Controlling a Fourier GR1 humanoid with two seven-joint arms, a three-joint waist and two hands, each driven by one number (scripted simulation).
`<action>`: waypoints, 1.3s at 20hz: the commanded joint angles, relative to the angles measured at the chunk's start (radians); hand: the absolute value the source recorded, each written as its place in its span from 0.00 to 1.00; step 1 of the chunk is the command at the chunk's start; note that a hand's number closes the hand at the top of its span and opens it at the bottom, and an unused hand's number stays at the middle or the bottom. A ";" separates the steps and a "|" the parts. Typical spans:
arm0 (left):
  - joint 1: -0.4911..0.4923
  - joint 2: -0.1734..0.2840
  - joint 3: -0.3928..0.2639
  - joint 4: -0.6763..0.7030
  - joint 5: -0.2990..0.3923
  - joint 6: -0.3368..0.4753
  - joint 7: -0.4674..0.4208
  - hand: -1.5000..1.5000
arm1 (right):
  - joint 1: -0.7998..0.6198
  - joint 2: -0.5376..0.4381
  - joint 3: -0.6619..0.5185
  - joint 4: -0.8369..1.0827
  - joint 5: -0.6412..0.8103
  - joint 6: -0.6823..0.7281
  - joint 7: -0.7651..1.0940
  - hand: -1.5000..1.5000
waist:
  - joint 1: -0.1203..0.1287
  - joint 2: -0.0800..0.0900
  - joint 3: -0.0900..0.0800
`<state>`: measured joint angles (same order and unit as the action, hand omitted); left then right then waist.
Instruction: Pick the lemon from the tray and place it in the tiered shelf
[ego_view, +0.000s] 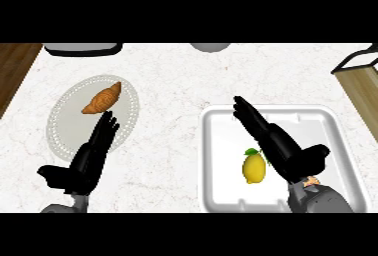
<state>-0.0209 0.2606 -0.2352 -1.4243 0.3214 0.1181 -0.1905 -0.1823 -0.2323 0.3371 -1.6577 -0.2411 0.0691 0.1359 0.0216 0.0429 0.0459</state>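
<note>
A yellow lemon (254, 168) with a small green leaf lies in the white tray (221, 150) at the lower right. My right hand (275, 141) hovers over the tray just right of the lemon, fingers straight and pointing up-left, open and holding nothing. My left hand (90, 156) is at the lower left, open with fingers straight, its fingertips over the middle of a plate. The tiered shelf (362, 75) shows only as a wooden board with a black frame at the right edge.
A croissant (103, 98) lies on a pale dotted plate (66, 125) at the left. A grey object (81, 48) and a rounded grey item (210, 46) sit at the far edge. Wood surface (15, 65) borders the marble counter's left side.
</note>
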 joint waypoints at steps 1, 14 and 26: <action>-0.005 0.036 0.031 0.013 -0.024 0.021 0.015 0.50 | -0.005 -0.026 -0.066 -0.011 0.011 -0.035 0.008 1.00 | -0.024 -0.043 -0.045; -0.218 0.147 0.141 -0.042 0.004 0.047 0.330 0.50 | 0.173 -0.041 -0.379 -0.195 0.113 -0.377 -0.012 0.00 | -0.036 -0.045 -0.046; -0.224 0.129 0.129 -0.052 -0.019 0.062 0.352 0.50 | 0.139 -0.460 -0.110 -0.391 0.403 -0.099 0.643 0.00 | -0.010 -0.044 -0.056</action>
<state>-0.2418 0.4024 -0.0948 -1.4745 0.3098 0.1687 0.1515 -0.0249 -0.5424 0.1583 -2.0404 0.0562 -0.1369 0.6276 -0.0039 -0.0032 -0.0063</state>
